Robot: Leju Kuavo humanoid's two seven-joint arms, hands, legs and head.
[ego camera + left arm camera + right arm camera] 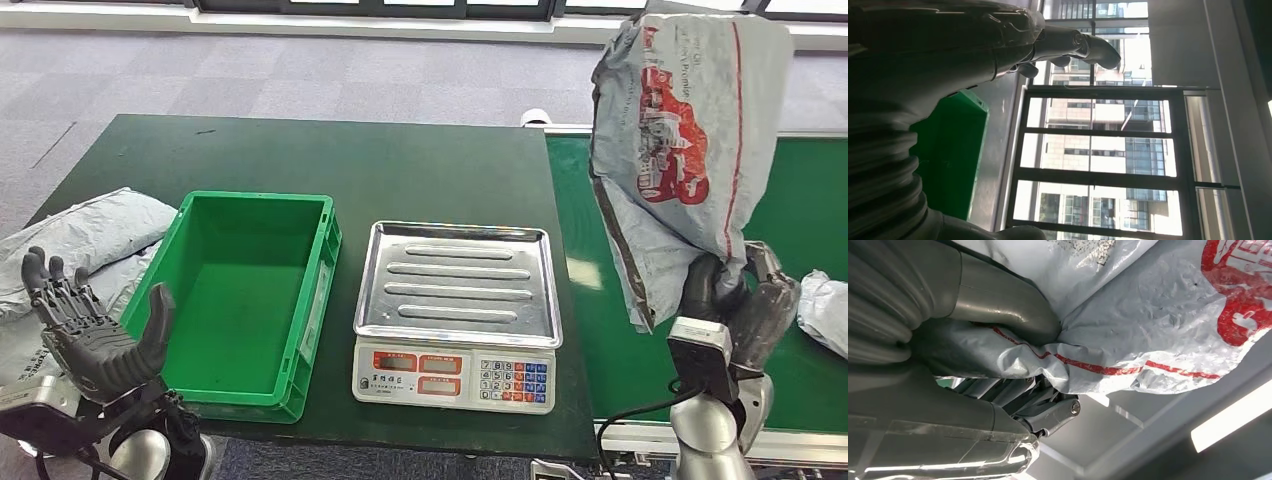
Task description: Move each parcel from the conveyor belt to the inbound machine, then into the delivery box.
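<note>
With the right hand [742, 300] clamped on the grey parcel's [685, 150] lower edge, holding it upright above the conveyor belt [800, 200], swing it across and lay it flat on the scale tray [458, 283] (left hand [95, 335] spread, holding nothing)

Crate [245, 300] left of scale [457, 315] on table [400, 165]; conveyor [810, 200] right (parcel [685, 150] above it)

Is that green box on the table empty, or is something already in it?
Empty. The head view shows the green box's bare green floor, with no parcel inside.
</note>
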